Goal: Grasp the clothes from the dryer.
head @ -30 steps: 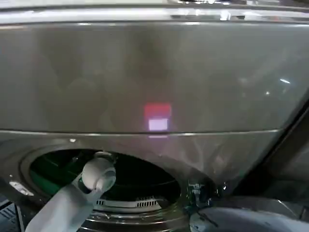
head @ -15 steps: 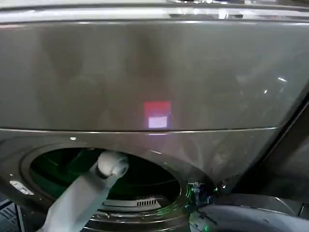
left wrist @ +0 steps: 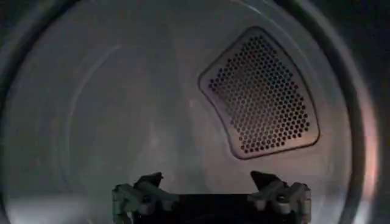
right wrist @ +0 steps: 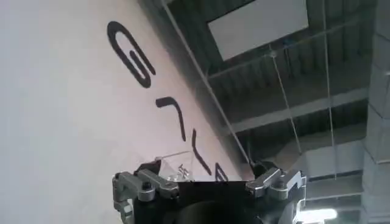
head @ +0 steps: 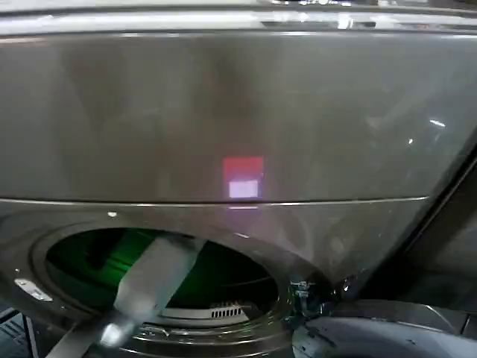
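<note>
Left gripper (left wrist: 210, 182) open inside dryer (head: 238, 119) (drum dim).

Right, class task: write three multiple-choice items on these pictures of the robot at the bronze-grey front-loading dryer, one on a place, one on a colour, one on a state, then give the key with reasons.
1. Where does the left arm reach?
A. Into the round porthole
B. Onto the machine's top
C. Toward the floor

2. What colour is the upper half of the small lit patch on the front panel?
A. Blue
B. Red
C. Yellow

3. How does the left gripper stand?
A. Shut on cloth
B. Shut, empty
C. Open, empty

Key: A, the left arm enters the bronze-grey metal dryer mouth; B, the lit patch is red over white; C, the left gripper fingers stand apart before the perforated vent panel.
</note>
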Robot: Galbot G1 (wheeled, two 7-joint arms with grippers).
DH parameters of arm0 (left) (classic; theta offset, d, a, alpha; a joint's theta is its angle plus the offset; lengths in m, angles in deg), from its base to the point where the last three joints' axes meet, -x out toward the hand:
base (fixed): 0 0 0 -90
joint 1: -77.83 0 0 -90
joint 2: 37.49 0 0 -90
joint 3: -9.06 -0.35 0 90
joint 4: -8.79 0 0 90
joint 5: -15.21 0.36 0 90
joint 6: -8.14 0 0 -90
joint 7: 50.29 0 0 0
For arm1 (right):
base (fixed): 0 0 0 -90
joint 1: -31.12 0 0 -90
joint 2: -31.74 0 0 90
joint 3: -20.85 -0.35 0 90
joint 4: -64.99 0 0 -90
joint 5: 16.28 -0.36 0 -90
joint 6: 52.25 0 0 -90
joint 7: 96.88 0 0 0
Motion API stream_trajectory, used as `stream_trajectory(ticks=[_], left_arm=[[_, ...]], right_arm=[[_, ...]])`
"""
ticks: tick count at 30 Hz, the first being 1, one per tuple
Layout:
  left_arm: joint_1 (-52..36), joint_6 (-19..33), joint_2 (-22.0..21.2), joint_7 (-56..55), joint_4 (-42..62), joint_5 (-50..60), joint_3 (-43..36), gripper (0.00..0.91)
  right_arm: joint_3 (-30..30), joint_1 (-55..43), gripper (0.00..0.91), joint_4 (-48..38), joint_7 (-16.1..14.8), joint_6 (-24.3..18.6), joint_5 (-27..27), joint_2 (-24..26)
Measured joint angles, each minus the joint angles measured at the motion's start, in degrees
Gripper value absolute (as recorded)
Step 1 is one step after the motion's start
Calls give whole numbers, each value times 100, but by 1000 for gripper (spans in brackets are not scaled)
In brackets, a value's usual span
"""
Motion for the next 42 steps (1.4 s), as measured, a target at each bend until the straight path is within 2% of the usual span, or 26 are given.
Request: stream_trajectory(ticks=[13,27,42], left_arm=[[-434,-225,40,1220,775,65,40,907],[-920,-647,122,3192,1398,689,-556,907],[-1231,-600,446,5311,1894,1613,-1304,907]], right_arm=[[40,-30,907,-14,-22,0,-9,72],[6,18,907,49,-46,-13,-9,39],[17,19,907,52,-72,-19,-4,37]])
